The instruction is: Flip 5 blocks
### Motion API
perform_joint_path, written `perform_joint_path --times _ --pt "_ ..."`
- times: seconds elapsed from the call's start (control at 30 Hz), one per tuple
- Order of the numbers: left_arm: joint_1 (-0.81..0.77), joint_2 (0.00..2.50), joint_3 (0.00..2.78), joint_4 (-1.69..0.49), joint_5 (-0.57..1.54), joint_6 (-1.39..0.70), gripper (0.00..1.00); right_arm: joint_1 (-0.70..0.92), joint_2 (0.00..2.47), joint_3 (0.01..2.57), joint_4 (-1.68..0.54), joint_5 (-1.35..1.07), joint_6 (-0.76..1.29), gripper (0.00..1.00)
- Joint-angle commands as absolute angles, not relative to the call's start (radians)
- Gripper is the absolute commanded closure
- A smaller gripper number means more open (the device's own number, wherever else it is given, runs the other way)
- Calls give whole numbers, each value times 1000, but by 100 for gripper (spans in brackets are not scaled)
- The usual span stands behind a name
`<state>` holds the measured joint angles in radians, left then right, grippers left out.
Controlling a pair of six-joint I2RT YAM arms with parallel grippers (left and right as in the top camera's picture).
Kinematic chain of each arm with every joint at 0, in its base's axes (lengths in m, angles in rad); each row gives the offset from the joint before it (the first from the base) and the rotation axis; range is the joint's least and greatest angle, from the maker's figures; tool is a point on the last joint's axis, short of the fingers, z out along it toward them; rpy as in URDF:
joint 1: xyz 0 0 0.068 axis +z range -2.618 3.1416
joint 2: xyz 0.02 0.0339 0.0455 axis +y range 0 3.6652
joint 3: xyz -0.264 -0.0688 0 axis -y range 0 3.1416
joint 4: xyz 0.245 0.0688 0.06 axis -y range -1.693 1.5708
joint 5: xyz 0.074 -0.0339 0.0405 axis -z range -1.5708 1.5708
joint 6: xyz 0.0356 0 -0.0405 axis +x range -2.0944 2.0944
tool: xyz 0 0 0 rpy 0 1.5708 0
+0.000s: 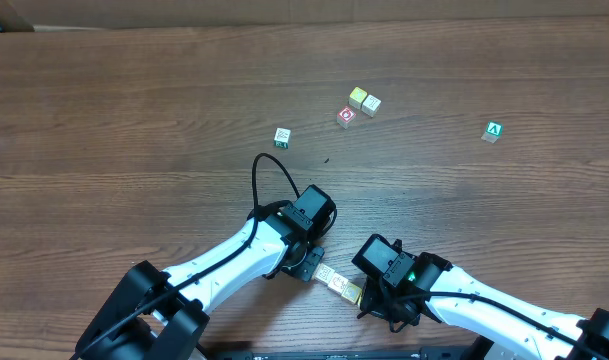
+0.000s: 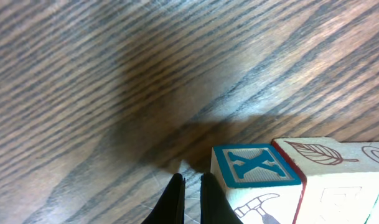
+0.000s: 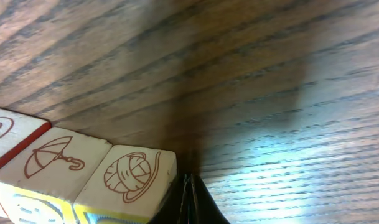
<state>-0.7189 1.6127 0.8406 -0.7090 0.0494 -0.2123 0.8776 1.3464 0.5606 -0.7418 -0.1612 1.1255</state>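
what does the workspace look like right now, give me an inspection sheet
surface: wooden table, one dark speck
job's things: row of blocks between the grippers; pair of blocks side by side farther back; single block alone
clutter: red-marked cube by the pair; green A cube off to the right
grippers: left gripper shut, empty, beside the X block; right gripper shut, empty, beside the yarn-picture block
cables: black cable loop on the left arm
surroundings: pale strip beyond the far edge
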Motion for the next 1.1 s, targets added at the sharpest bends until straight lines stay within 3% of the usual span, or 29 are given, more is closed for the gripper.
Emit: perform_joint_path --times 0.0,1.07 --pt "-720 1623 852 -702 70 -124 96 875 1345 557 -719 -186 1150 96" --pt "-720 1623 852 -675 64 -16 96 876 1437 557 -595 -261 1333 96"
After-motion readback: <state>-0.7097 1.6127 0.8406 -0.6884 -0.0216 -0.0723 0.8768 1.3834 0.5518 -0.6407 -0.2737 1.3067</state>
